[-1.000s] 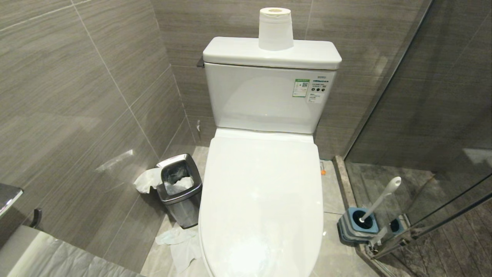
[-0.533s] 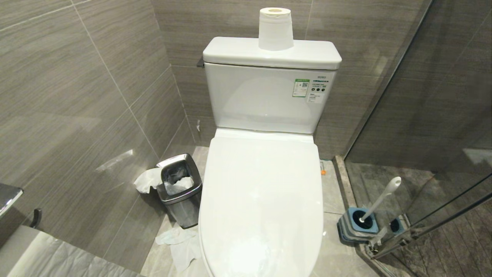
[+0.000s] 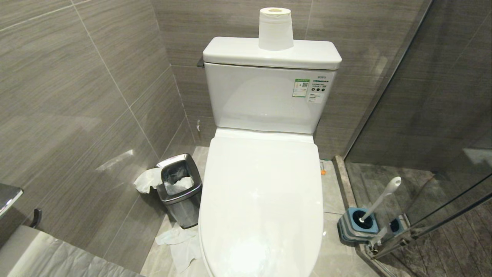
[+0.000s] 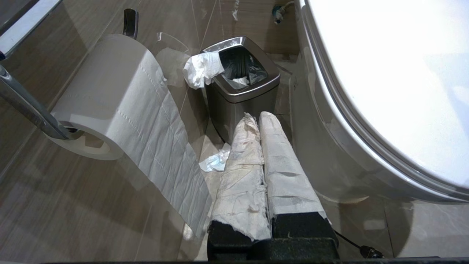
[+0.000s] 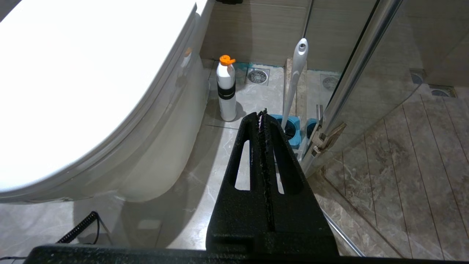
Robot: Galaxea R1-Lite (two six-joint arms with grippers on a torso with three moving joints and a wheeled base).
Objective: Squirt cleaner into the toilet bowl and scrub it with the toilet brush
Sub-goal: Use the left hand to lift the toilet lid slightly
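The toilet bowl itself is hidden: the white lid lies shut over it, filling the middle of the head view, with the tank behind and a paper roll standing on the tank top. No cleaner shows in the bowl, which is covered; a white bottle with an orange cap stands upright on the floor just beside the toilet base on the robot's right, and is likely the cleaner bottle, though nothing on it confirms that. The toilet brush leans in its blue-grey holder on the floor by the glass shower door, handle tilted up and to the right, untouched. Compared with the two earlier head pictures nothing has changed: lid, brush, steel bin and the tissue scraps on the floor sit in the same places, and neither arm enters the head view. Judgement: the task has not started, and the lid probably needs lifting before any squirt or scrub. The left claw is clenched and empty, its paper-wrapped fingers pressed together, hanging low between the bin and the toilet's side, near a wall-mounted paper roll. The right claw is also clenched on nothing, pointing toward the brush holder and the bottle, apart from both.
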